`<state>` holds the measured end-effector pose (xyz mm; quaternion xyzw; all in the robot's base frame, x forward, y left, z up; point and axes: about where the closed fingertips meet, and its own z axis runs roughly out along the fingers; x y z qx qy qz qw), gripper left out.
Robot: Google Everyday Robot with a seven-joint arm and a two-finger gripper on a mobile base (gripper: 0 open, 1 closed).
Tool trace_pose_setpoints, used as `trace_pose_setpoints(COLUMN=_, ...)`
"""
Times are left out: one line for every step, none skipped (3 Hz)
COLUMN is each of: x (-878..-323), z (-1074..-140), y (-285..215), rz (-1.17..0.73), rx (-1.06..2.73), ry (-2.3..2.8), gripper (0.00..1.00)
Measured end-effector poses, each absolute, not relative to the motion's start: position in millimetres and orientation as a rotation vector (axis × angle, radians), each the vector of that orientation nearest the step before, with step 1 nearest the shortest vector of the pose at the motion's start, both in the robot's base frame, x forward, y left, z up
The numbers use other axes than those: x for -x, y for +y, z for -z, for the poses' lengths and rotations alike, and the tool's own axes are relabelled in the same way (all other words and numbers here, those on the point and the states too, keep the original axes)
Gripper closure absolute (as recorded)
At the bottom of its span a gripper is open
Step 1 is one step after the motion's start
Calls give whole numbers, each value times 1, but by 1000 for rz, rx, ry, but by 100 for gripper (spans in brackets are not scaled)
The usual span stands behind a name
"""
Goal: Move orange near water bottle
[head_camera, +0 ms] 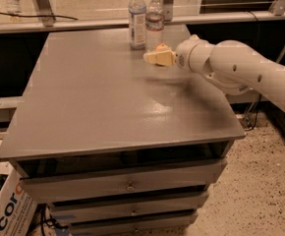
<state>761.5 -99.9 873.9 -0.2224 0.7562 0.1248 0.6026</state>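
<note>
The orange (161, 47) is small and round, and only its top shows above the cream fingers of my gripper (150, 58). The gripper is open and the orange sits on the grey table top (103, 97), at the back right. Two clear water bottles with white caps stand upright side by side at the table's back edge, one on the left (137, 19) and one on the right (155, 22). The orange is a short way in front of and to the right of the right bottle. My white arm (241, 68) comes in from the right.
The table is a grey cabinet with several drawers (128, 186) below its top. A metal rail (83, 23) runs behind it. A cardboard box (7, 213) stands on the floor at the lower left. Speckled floor (260, 191) lies to the right.
</note>
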Motion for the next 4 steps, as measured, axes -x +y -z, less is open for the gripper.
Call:
trace_pose_setpoints(x=-763, z=-870, y=-94, rz=-301, rx=530, ry=1759, gripper=0)
trace_pose_setpoints(x=-755, z=-866, y=-106, rz=-285, rx=542, ry=1783, gripper=0)
trace_pose_setpoints(x=-743, z=-867, y=-126, rz=-259, rx=549, ry=1806, gripper=0)
trace_pose_setpoints(x=-729, z=-874, y=-145, rz=-251, rx=566, ry=1815, gripper=0)
